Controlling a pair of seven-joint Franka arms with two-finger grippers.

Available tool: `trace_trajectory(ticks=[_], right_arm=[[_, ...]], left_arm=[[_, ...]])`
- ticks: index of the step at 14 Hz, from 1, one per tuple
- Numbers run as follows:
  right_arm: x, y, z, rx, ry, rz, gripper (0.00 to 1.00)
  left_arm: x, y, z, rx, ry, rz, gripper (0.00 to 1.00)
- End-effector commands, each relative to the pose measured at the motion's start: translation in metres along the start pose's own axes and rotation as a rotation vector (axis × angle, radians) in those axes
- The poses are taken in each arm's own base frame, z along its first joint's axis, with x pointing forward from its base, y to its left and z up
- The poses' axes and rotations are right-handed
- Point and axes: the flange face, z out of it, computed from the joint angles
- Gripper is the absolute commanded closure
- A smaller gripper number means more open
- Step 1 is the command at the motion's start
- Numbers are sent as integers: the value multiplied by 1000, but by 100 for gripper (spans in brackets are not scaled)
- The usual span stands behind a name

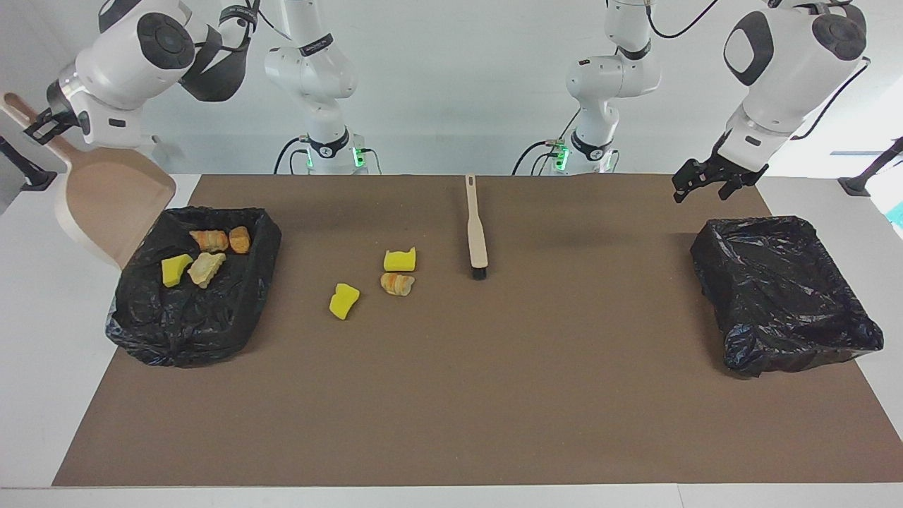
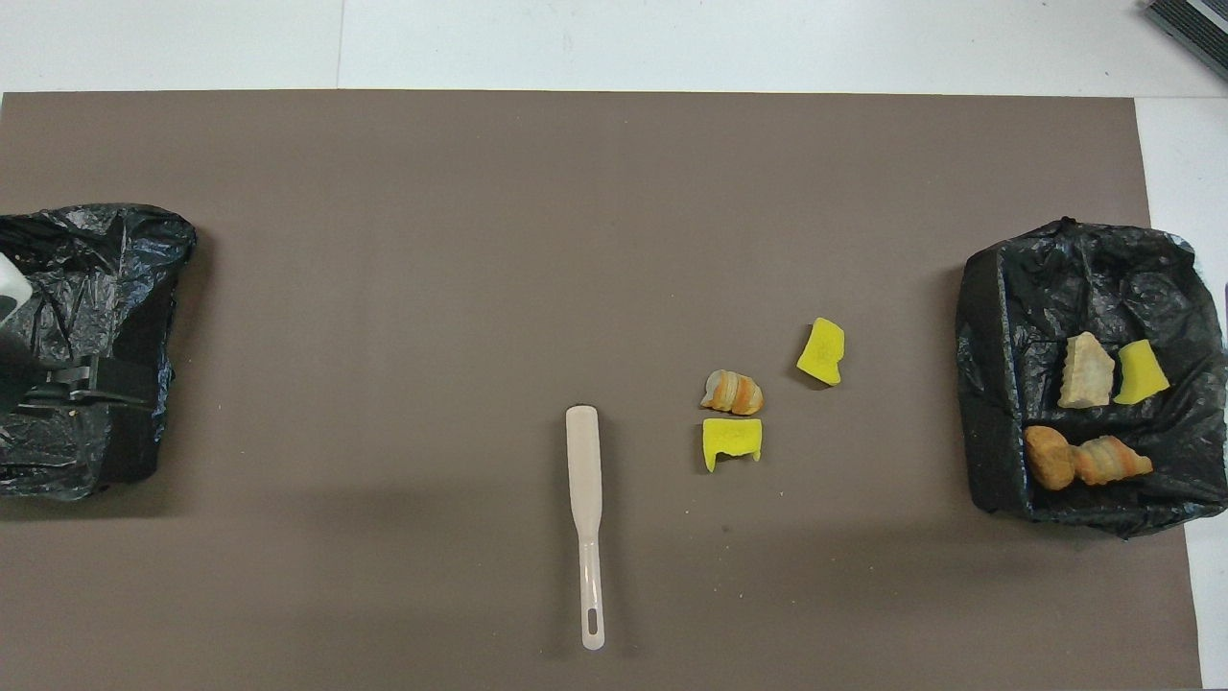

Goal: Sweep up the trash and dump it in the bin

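Note:
Three trash pieces lie mid-mat: a yellow chunk, a bread lump and another yellow chunk. The black-lined bin at the right arm's end holds several pieces, among them a yellow chunk. My right gripper is shut on the handle of the beige dustpan, held tilted and empty beside that bin. My left gripper is open and empty, raised over the other bin. The beige brush lies on the mat.
A second black-lined bin stands at the left arm's end of the table with nothing in it. The brown mat covers most of the white table.

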Motion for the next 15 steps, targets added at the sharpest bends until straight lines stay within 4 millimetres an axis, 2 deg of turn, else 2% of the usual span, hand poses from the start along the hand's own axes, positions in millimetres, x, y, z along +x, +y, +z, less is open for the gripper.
trace_trajectory(ticks=[1, 5, 7, 8, 9, 12, 13, 15], right_arm=[[0, -3, -5, 17, 111, -2, 100], [25, -5, -14, 55, 363, 57, 100], [39, -10, -16, 129, 485, 153, 100], [43, -14, -19, 183, 515, 233, 100], [49, -16, -24, 232, 531, 319, 100], [69, -20, -36, 412, 611, 617, 100], [79, -20, -42, 482, 601, 744, 100], [107, -17, -61, 578, 615, 874, 100]], left_arm=[[-19, -7, -35, 6, 47, -4, 0], [-28, 4, -51, 5, 73, 6, 0], [-25, 7, -68, 5, 105, 8, 0], [-22, 8, -79, 4, 119, 9, 0], [-18, 9, -81, 4, 113, 10, 0], [-13, 11, -77, 7, 108, 15, 0], [-7, 12, -69, 12, 89, 19, 0], [6, 14, -74, 7, 97, 21, 0]])
